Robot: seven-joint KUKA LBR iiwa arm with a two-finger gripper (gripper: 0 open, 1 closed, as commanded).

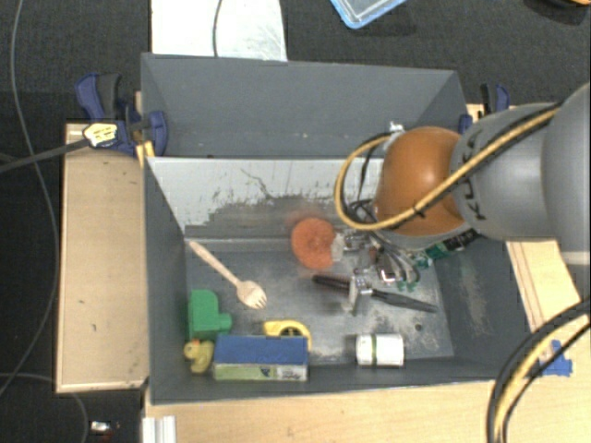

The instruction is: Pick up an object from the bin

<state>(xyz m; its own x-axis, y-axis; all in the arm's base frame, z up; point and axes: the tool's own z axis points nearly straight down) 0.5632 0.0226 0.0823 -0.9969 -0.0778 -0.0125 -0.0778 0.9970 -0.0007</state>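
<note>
– Black stick (411,301), thin like a pen, is the likeliest target: it lies flat on the bin (305,109) floor just in front of the orange ball (312,241) and a little to its right, and the jaws are low over its middle.

– Is it picked, then?

– Not as far as I can see. The stick looks flat on the floor, so I judge the reach as made and the grasp and lift as still to come. Whether the jaws are apart or together, I cannot tell; the arm (526,183) and its cables cover much of them.

– Anything in the way?

– The ball itself is near and could be nudged. A white cylinder (379,349) lies further forward of the ball, clear of the stick. Left of the ball a wooden fork (226,273) lies aslant, and well forward-left of the ball sit a green block (205,312), a blue box (261,356) and a yellow tape measure (286,329), all apart from the work.
</note>
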